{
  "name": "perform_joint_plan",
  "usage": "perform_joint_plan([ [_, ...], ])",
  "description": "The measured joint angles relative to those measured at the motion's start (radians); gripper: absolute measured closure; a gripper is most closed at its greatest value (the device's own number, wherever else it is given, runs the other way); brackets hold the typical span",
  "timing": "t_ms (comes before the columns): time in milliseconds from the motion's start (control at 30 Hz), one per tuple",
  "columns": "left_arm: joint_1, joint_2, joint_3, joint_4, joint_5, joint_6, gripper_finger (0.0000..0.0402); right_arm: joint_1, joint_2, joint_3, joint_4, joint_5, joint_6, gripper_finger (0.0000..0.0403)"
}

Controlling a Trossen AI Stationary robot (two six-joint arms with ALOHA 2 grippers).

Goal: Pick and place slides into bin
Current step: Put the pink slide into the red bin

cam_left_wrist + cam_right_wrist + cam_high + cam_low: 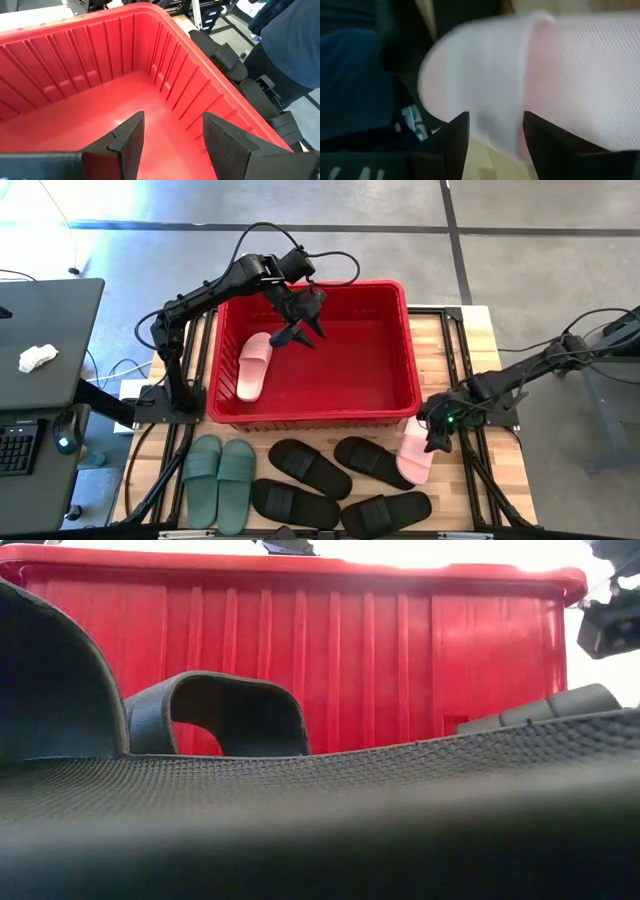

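The right gripper is positioned at the 3 o'clock edge of the pale pink slide. The fingers are parted and nothing is held. The slide's long axis runs 12 to 6, just outside the ribbed red bin. The soft foam strap is broad and rounded. The left gripper hangs open and empty over the bin.

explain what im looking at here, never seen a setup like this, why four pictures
Two robot arms work at a table, filmed by four cameras: one overhead, one at table height, one on each wrist. A red bin already holds one pink slide. The left gripper hovers over the bin, fingers open and empty. The right gripper is at the second pink slide on the table, its fingers open around the edge. Two green slides and four black slides wait in front.
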Motion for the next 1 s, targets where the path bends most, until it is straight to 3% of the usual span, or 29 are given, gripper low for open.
perform_joint_plan([
  [267, 0.0, 0.0, 0.0, 0.0, 0.0, -0.009, 0.0218, 0.0, 0.009, 0.002, 0.026, 0.013, -0.007, 0.0267],
  [600, 0.0, 0.0, 0.0, 0.028, 0.0, -0.023, 0.0218, 0.0, 0.095, 0.002, 0.055, -0.003, -0.007, 0.0278],
  [733, 0.0, 0.0, 0.0, 0.03, 0.0, -0.023, 0.0218, 0.0, 0.108, 0.002, 0.074, -0.042, -0.004, 0.031],
  [933, 0.0, 0.0, 0.0, 0.03, 0.0, -0.025, 0.0218, 0.0, 0.101, 0.002, 0.085, -0.106, 0.034, 0.0391],
  [1000, 0.0, 0.0, 0.0, 0.03, 0.0, -0.025, 0.0218, 0.0, 0.09, 0.002, 0.091, -0.118, 0.093, 0.0395],
])
